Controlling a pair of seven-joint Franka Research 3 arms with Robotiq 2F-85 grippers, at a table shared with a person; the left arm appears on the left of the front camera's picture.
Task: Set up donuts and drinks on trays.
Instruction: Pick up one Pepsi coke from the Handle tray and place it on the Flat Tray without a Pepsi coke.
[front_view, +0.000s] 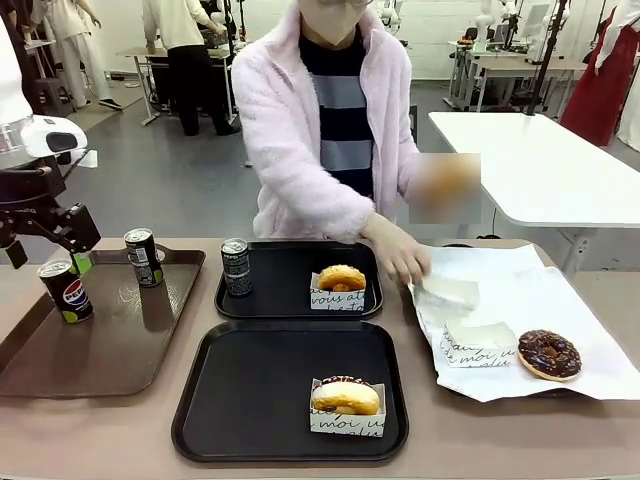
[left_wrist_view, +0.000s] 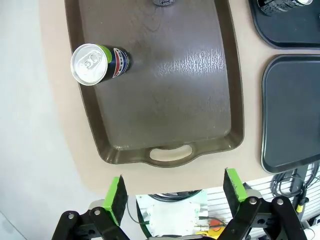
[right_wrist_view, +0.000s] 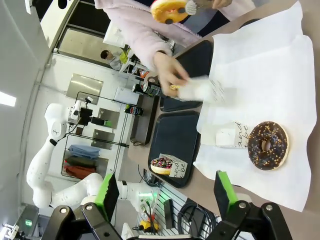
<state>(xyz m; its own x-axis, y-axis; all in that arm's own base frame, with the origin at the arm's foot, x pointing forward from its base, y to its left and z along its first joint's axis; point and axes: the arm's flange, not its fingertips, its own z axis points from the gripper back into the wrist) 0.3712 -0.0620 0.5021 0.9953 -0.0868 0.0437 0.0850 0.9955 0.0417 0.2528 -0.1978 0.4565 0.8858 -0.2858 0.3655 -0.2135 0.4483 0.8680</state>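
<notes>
The light was bright and even and came from overhead, leaving no hard shadows. In the left wrist view a streaky white glare lay on the brown tray (left_wrist_view: 200, 62) toward its right rim. The Pepsi can (left_wrist_view: 100, 62) threw only a faint, soft shadow, and its silver top shone. In the front view the near black tray (front_view: 260, 390) carried a dull sheen. The white paper (front_view: 560, 295) at the table's right edge was almost washed out, and the person's hand (front_view: 400, 258) over it was smeared by motion. The right wrist view was rolled and bowed strongly at its edges, though the chocolate donut (right_wrist_view: 267, 145) was sharp.

Near black tray (front_view: 250, 390) with one donut (front_view: 345, 398); chocolate donut (front_view: 549, 353) on white paper (front_view: 560, 290)
</notes>
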